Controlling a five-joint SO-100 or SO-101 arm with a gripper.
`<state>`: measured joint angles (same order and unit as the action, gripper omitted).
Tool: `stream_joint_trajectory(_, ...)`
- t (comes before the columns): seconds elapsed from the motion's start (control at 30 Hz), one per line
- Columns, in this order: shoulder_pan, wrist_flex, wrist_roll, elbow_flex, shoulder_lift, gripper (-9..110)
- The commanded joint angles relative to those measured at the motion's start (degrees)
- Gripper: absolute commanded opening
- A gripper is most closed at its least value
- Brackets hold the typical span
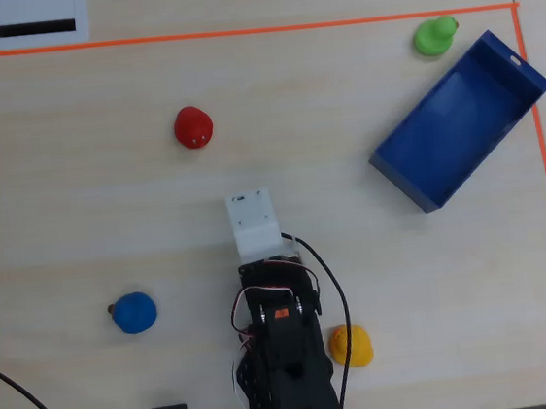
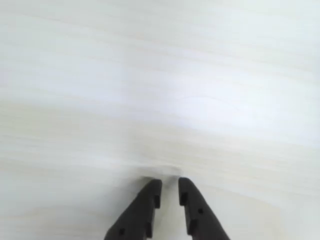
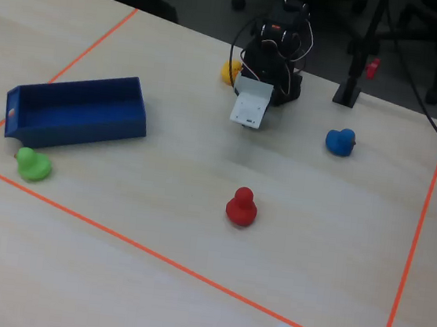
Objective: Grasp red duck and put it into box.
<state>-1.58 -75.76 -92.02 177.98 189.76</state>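
The red duck [image 1: 193, 127] stands alone on the pale wooden table, up and left of the arm in the overhead view; it is near the middle front in the fixed view [image 3: 241, 207]. The blue box [image 1: 400, 183] lies slanted at the upper right, empty; in the fixed view it is at the left [image 3: 76, 128]. My gripper [image 2: 169, 186] shows in the wrist view with its jaws nearly together, a narrow gap between them and nothing held, above bare table. The duck and box are outside the wrist view. The arm [image 1: 283, 350] is folded near the bottom edge.
A green duck [image 1: 433, 37] sits just beyond the box's far corner. A blue duck [image 1: 134, 313] is left of the arm and a yellow duck [image 1: 350, 346] close to its right. Orange tape [image 1: 235, 33] frames the work area. Cables trail by the base.
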Motion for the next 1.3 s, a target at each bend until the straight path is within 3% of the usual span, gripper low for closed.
stream_joint_trajectory(0.0,-0.2,-0.7,-4.0,0.3,0.0,0)
stream_joint_trajectory(0.1,-0.9,11.8,-4.4,0.3,-4.0,2)
stream_joint_trajectory(0.3,-5.0,55.2,1.8,-2.2,-27.6,20)
stream_joint_trajectory(0.73,-13.5,103.6,8.6,-16.4,-75.9,31)
stream_joint_trajectory(0.97,-11.8,114.7,13.3,-30.7,-96.9,31)
stream_joint_trajectory(1.27,-6.2,117.6,13.6,-40.3,-108.0,32)
